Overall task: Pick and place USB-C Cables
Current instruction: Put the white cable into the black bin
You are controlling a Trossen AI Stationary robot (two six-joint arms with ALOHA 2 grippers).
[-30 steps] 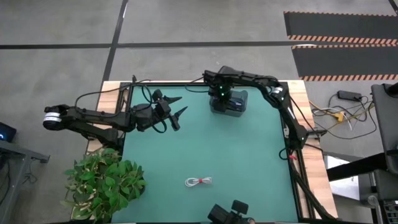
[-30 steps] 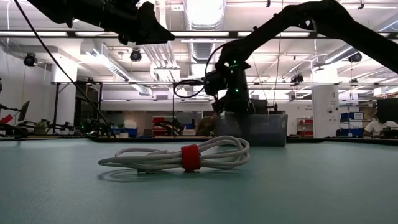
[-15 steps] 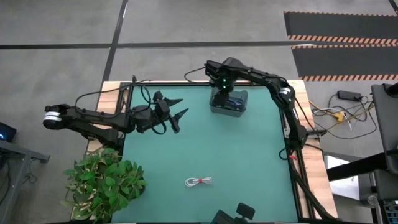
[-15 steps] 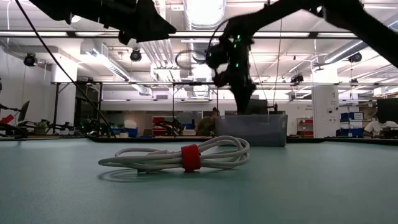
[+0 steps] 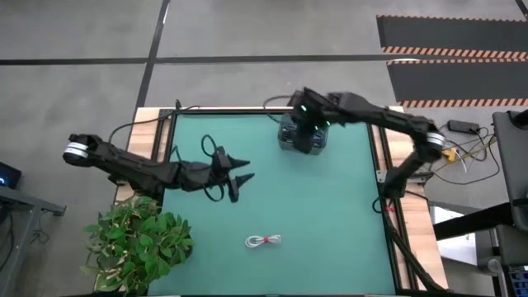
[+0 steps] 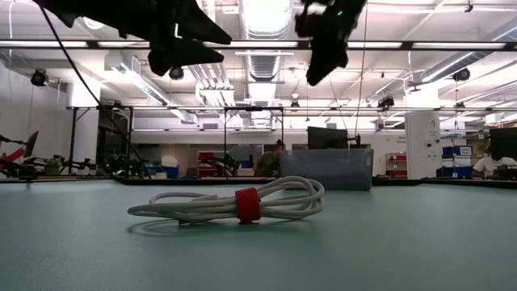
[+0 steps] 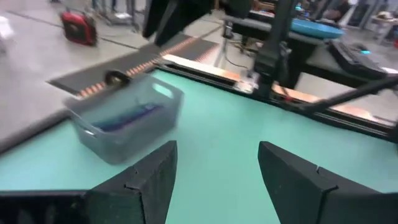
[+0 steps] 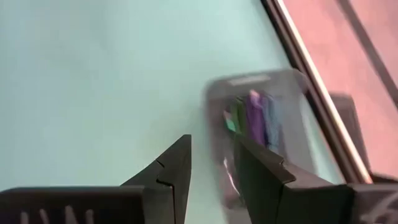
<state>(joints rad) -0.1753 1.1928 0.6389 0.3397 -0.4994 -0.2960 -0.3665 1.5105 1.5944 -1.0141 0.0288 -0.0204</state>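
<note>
You have one white cable (image 5: 263,241) on the mat, one grey bin (image 5: 303,138) holding coloured cables, one plant (image 5: 139,244), and two arms.

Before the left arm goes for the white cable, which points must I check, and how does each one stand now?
1. Left tool open: ok, its fingers stand apart with nothing between them.
2. White cable free on the table: ok, it lies alone, its red band around the bundle.
3. Left tool over the cable: not ok, it hangs farther back on the mat, off to one side.
4. Right tool out of the way: ok, it is above the bin, far from the cable.
5. Right tool empty: ok, the right wrist view shows nothing between its open fingers.
6. Room left in the bin: cannot tell; coloured cables lie inside.
</note>
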